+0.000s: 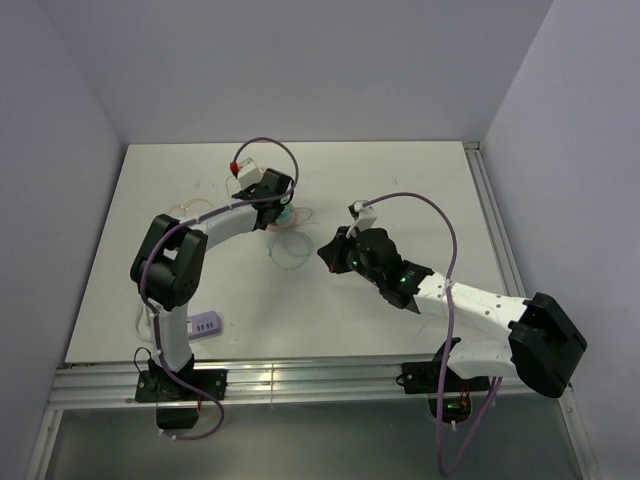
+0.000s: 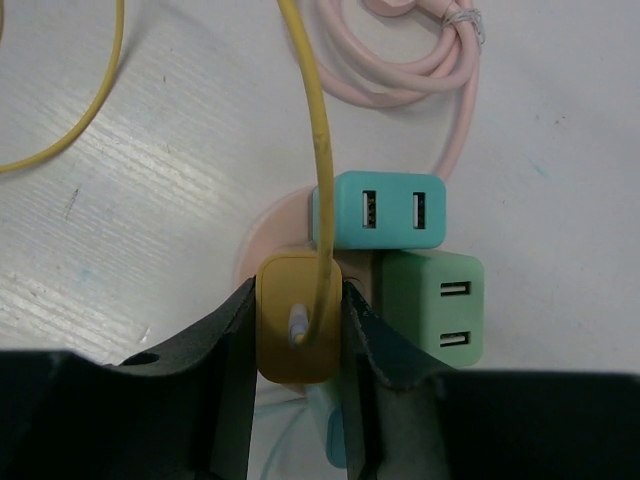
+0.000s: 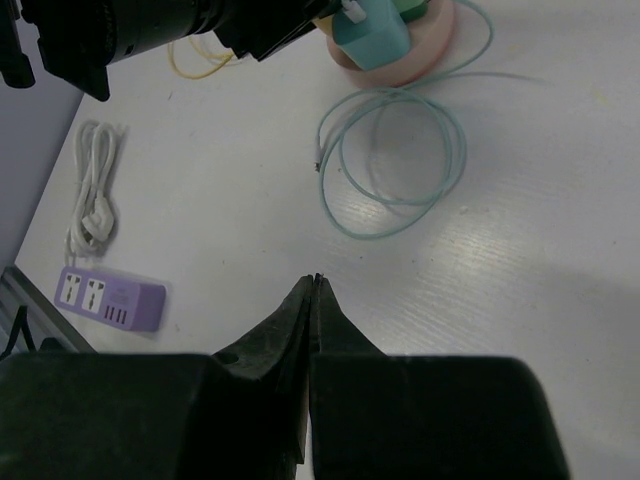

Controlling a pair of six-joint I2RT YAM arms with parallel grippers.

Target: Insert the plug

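Observation:
My left gripper is shut on a yellow plug block with a yellow cable running up from it. The block sits on a pink round base, next to a teal charger and a green charger, each with two USB ports. In the top view the left gripper is over this cluster at mid table. My right gripper is shut and empty above bare table, apart from the base; it also shows in the top view.
A teal cable loop lies between the right gripper and the base. A coiled pink cable lies beyond the chargers. A purple power strip with a coiled white cord lies near the front left edge.

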